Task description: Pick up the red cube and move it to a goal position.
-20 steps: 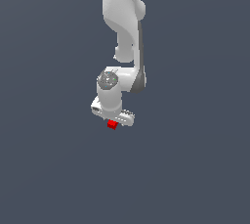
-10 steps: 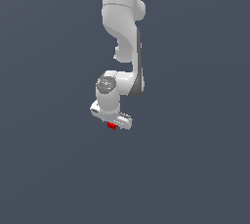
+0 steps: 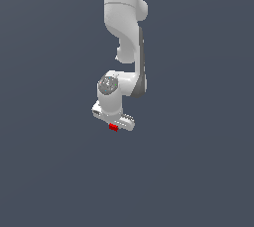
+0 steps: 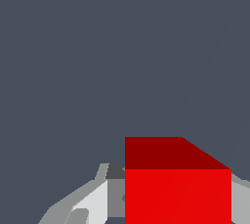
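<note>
Closest to the wrist camera, the red cube (image 4: 177,189) is filling the space between the grey fingers (image 4: 88,203), which are pressing against its sides; the gripper (image 3: 113,124) is clenched on it, grasping the cube. In the exterior view the cube (image 3: 113,127) is showing as a small red spot just under the white hand, in about the same place against it as half a second and a second ago, and the hand itself is sitting about as high in the picture as half a second ago and slightly lower than a second ago. That suggests the cube is gripped but the arm is not yet clearly lifting it, so the remaining work is likely the move to the goal. No goal marker is showing in either picture, so how far is left cannot be told. Farther back, the white arm (image 3: 124,28) is reaching down over the plain dark grey ground (image 3: 198,171).
</note>
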### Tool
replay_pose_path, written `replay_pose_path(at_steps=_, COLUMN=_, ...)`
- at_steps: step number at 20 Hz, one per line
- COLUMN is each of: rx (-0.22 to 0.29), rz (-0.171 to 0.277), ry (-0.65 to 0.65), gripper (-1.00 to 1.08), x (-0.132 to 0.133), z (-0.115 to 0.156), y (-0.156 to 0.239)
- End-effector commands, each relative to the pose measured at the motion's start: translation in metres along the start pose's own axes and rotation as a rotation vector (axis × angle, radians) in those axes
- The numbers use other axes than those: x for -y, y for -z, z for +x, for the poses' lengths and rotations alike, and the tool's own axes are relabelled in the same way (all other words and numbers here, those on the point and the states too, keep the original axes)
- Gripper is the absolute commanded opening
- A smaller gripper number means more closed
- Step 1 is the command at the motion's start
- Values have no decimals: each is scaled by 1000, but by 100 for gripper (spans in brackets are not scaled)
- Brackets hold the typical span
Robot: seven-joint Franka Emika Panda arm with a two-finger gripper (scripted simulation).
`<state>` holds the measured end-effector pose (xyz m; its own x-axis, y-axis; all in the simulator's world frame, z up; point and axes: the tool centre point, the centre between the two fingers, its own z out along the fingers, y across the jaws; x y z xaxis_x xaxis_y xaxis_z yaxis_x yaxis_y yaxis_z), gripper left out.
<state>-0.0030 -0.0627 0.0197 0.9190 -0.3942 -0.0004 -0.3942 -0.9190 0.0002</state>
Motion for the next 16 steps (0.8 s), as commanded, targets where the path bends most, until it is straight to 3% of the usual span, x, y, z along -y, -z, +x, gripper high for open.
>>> replay_pose_path(at_steps=1, rx=0, rz=0, ry=0, gripper=-100, x=0, z=0, y=0)
replay_pose_path(at_steps=16, rx=0, rz=0, ry=0, gripper=-100, x=-7, z=-21, y=13)
